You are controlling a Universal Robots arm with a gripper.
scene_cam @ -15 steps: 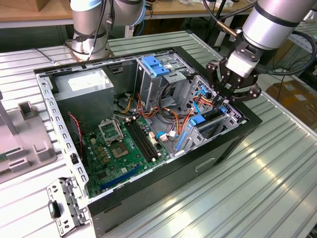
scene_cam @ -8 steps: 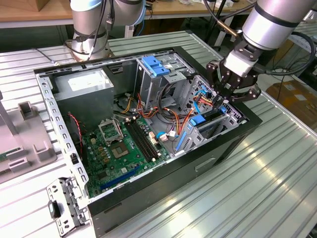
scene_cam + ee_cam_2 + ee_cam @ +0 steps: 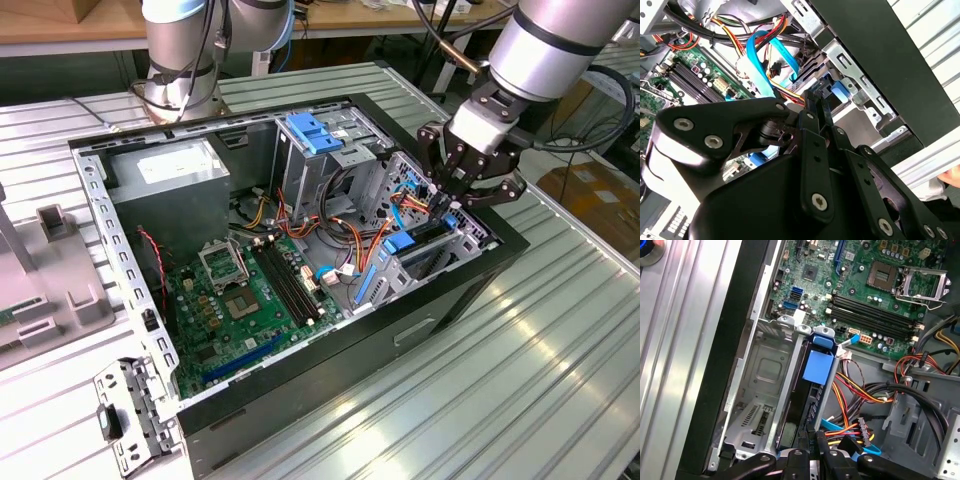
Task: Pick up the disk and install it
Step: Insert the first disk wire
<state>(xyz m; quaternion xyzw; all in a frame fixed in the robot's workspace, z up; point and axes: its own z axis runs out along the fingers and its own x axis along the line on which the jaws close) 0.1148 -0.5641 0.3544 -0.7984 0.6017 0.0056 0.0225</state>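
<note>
Ribbed metal bench, open case (image 3: pixel 470 290) | disk (image 3: pixel 812 390) stands on edge in bay (image 3: pixel 760 390), directly beneath gripper (image 3: pixel 462 190) | fingers pinched on disk's top edge | pickup done, seating seemingly unfinished

Open computer case (image 3: pixel 480 290) lying on a ribbed metal table (image 3: pixel 520 400).
Inside: green motherboard (image 3: pixel 250 310), grey power-supply box (image 3: pixel 170 190), blue bracket (image 3: pixel 312 133) atop the drive cage, orange and blue cables (image 3: pixel 757 60).

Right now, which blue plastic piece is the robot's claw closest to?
The blue plastic rail on the disk standing in the metal bay, just under the gripper. The blue bracket atop the drive cage sits farther away.
</note>
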